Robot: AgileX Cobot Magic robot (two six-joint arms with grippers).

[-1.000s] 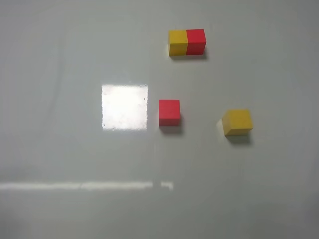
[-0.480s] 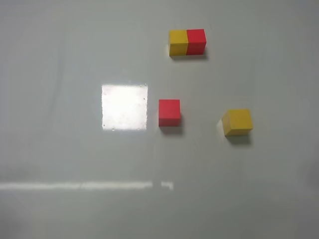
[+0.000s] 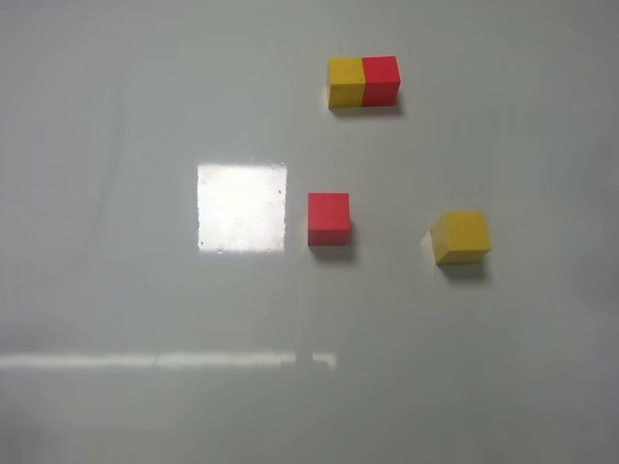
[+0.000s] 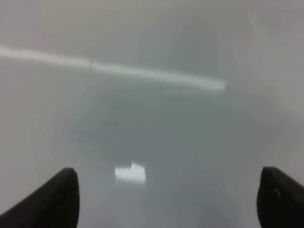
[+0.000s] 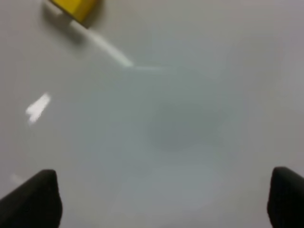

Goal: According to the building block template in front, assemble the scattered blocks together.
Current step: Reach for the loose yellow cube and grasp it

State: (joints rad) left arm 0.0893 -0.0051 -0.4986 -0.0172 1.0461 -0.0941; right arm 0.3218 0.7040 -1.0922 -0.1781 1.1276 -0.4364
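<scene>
From the high camera, I am looking down on a smooth pale grey table (image 3: 116, 290) that is carrying a bright square patch of glare (image 3: 242, 208). The small matte template bar (image 3: 363, 81), two joined cubes with yellow on the left and red on the right, is lying at the far side, a little right of the middle. The plain matte red cube (image 3: 329, 218) is sitting nearer, just beside the right edge of the glare patch. The plain matte yellow cube (image 3: 460, 237) is resting further right, turned slightly askew. The two loose cubes are lying well apart from each other and from the bar.

Through my left wrist camera, my left gripper (image 4: 168, 199) is hanging over bare grey table. Its two dark fingers (image 4: 61, 199) are standing spread wide with nothing between them. A pale streak of reflected light (image 4: 142, 73) is crossing the surface ahead.

Through my right wrist camera, my right gripper (image 5: 161, 199) is likewise spread wide and holding nothing, with its dark fingers (image 5: 38, 199) showing at the two corners. The yellow cube (image 5: 73, 7) is showing far ahead of them and off to one side, blurred and cut by the picture's edge.
</scene>
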